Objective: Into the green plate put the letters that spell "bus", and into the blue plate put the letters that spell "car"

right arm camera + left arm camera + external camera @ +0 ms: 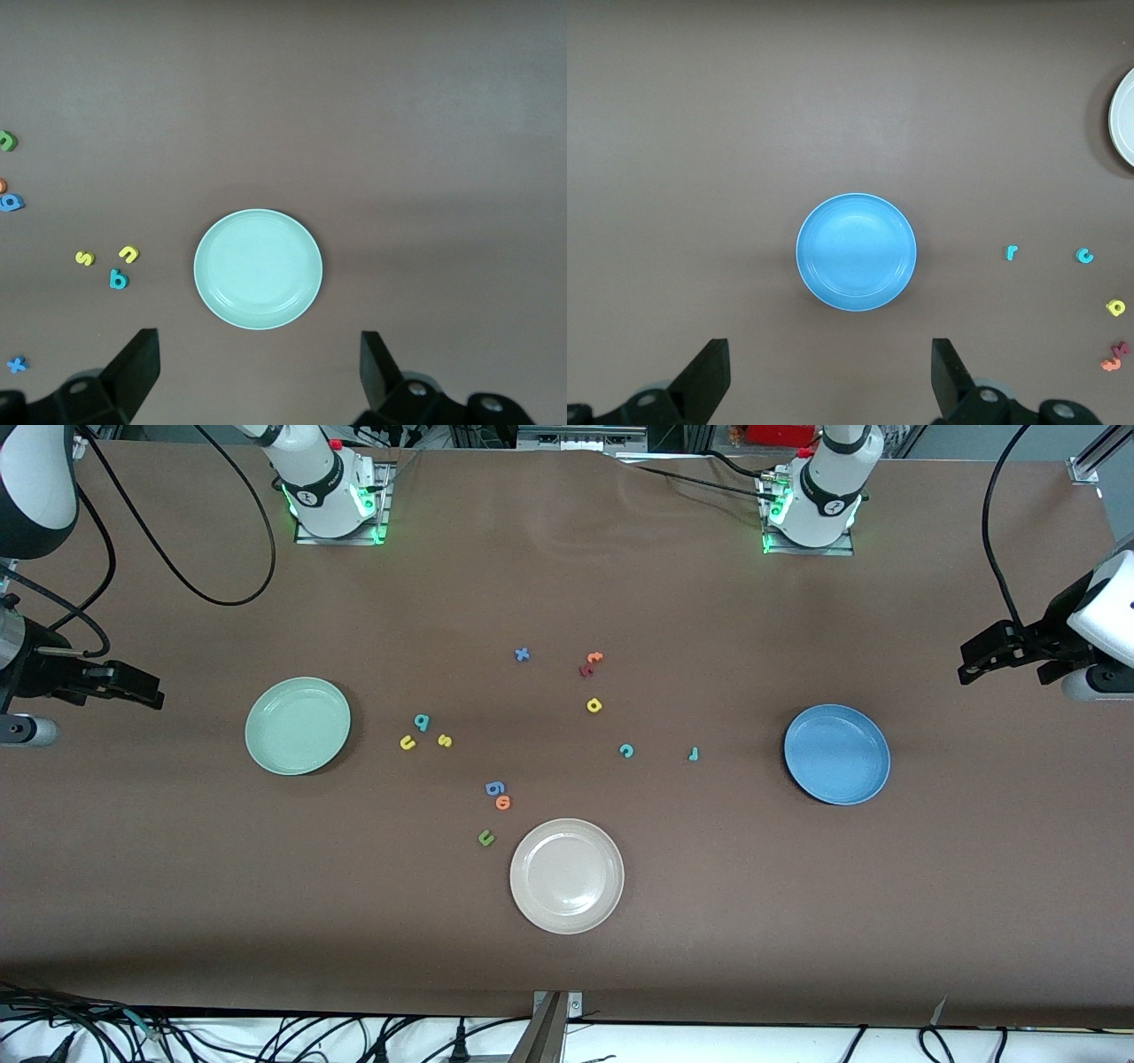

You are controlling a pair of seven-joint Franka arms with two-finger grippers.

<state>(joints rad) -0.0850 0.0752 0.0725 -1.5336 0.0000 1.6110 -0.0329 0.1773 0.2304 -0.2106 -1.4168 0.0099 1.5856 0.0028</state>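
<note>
The green plate (298,725) (258,268) lies toward the right arm's end of the table. Beside it are the teal b (422,722) (118,280), yellow u (407,742) (128,254) and yellow s (445,740) (85,258). The blue plate (836,754) (856,251) lies toward the left arm's end. The teal r (694,754) (1011,252), teal c (626,751) (1085,256) and yellow a (594,705) (1115,307) lie toward mid-table from it. My right gripper (146,686) (257,367) hangs open over bare table near the green plate. My left gripper (974,657) (831,372) hangs open near the blue plate. Both are empty.
A beige-white plate (567,876) sits mid-table, nearer the front camera. Stray letters lie around the middle: a blue x (522,654), an orange letter (594,657), a dark red letter (586,670), a blue g-like letter (495,787), an orange o (503,802) and a dark green u (485,837).
</note>
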